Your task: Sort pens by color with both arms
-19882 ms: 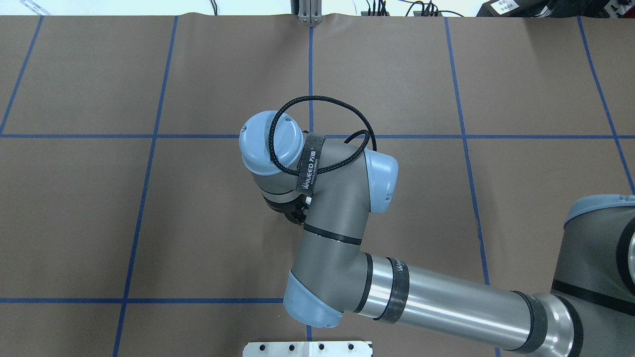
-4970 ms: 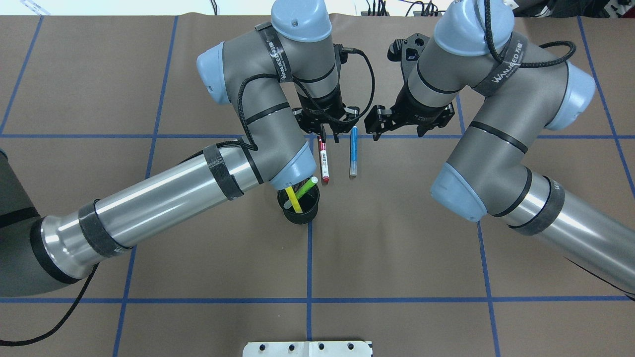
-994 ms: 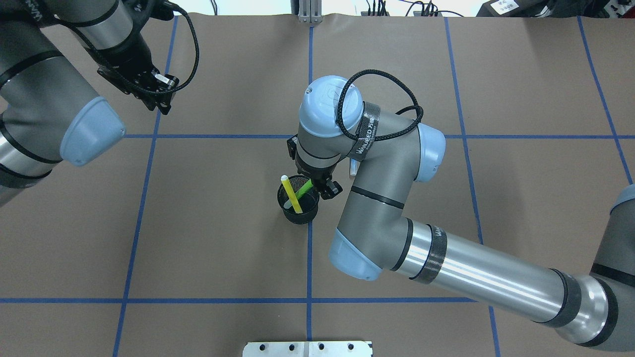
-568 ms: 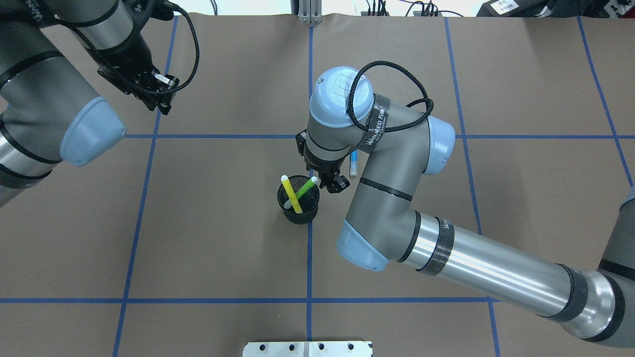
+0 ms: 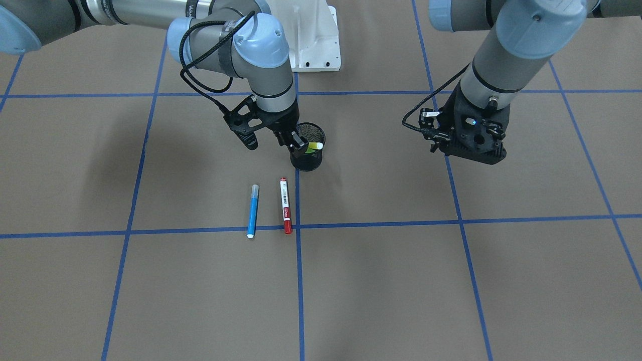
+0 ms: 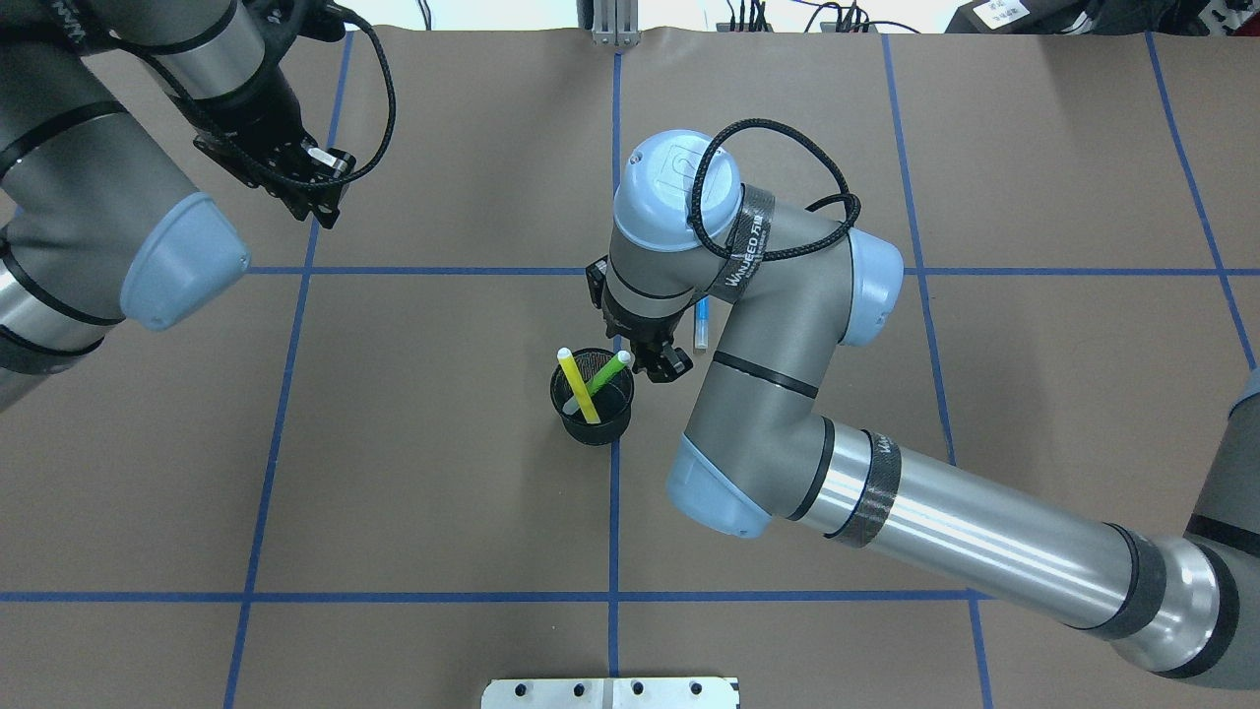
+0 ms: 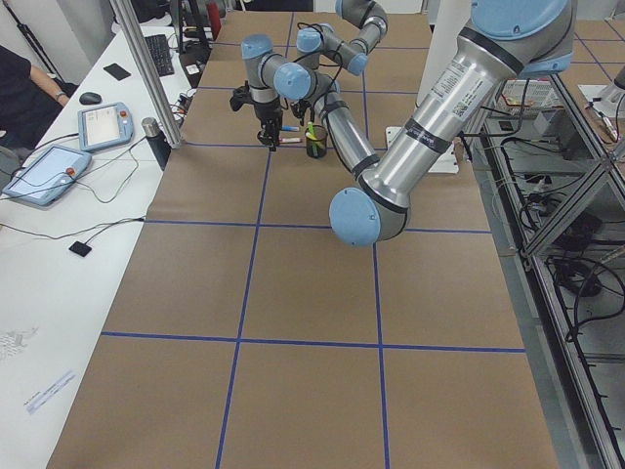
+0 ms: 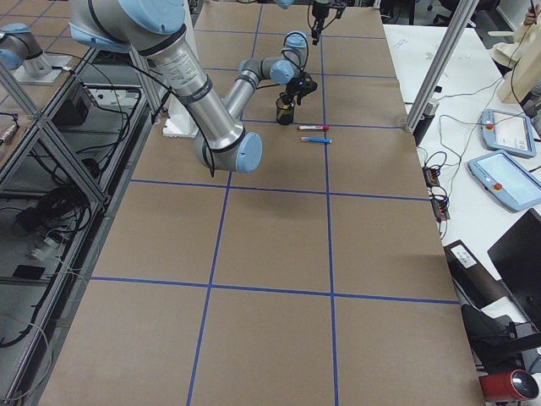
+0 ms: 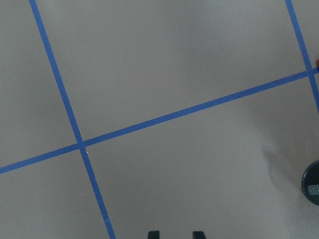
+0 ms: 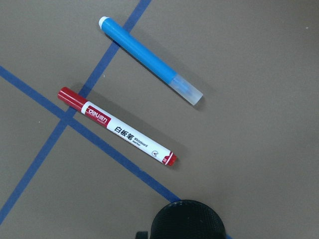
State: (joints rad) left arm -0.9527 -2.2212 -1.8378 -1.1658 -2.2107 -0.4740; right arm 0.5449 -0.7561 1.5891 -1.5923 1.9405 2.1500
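A blue pen and a white pen with red cap lie side by side on the brown table; both show in the right wrist view, the blue pen and the red-capped pen. A lime green pen and a yellow pen stand in a black mesh cup. My right gripper is open and empty, just beside the cup's rim. My left gripper is open and empty, far off at the table's left; its fingertips show apart.
Blue tape lines divide the brown table cover into large squares. The white pedestal base stands at the robot's side of the table. The cup's edge shows at the right of the left wrist view.
Over the last second my right gripper shifted slightly right and away from above the cup, uncovering the green pen's tip. The left arm has stayed still, and the pens have not moved.
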